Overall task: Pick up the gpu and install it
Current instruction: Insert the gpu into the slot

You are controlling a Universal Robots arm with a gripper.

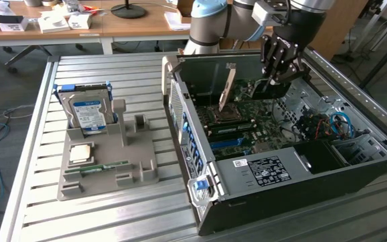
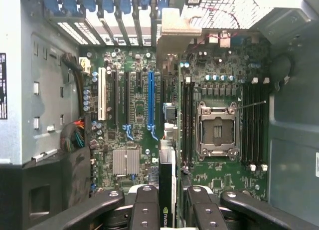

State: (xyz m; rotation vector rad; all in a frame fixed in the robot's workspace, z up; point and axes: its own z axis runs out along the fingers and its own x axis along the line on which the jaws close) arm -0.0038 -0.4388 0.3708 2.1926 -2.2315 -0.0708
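**Installing the gpu (image 1: 229, 88): status at the computer case (image 1: 180, 101)**

**Claw state.** The claw (image 1: 277, 75) is inside the open case, clamped on the gpu. In the wrist view the claw (image 2: 172, 210) has a finger on each side of the card, and the gpu (image 2: 167, 180) runs edge-on away from the fingers.

**Task progress.** The pick-up is done: the card is off the desk (image 1: 113, 217) and carried by the arm. Installation is under way. The gpu stands upright over the motherboard (image 2: 134, 65), between the blue expansion slot (image 2: 150, 98) and the memory slots (image 2: 188, 120) beside the CPU socket (image 2: 217, 130). Whether its lower edge has entered a slot cannot be told from the pictures. By judgement, seating the card and releasing it remain to be done.

**Containers and contents.**
- Computer case: lies open on the desk. It holds the motherboard, a white expansion slot (image 2: 102, 95), a finned heat sink (image 2: 125, 161), the CPU socket and a labelled power supply (image 1: 264, 169). Blue and red cables (image 1: 334, 126) sit toward the exterior view's right.
- Grey parts holder (image 1: 136, 166): sits on the desk well apart from the claw, on the exterior view's left of the case. It carries an upright hard drive (image 1: 89, 113), a square processor chip (image 1: 80, 153) lying flat and a narrow green memory stick (image 1: 103, 167).
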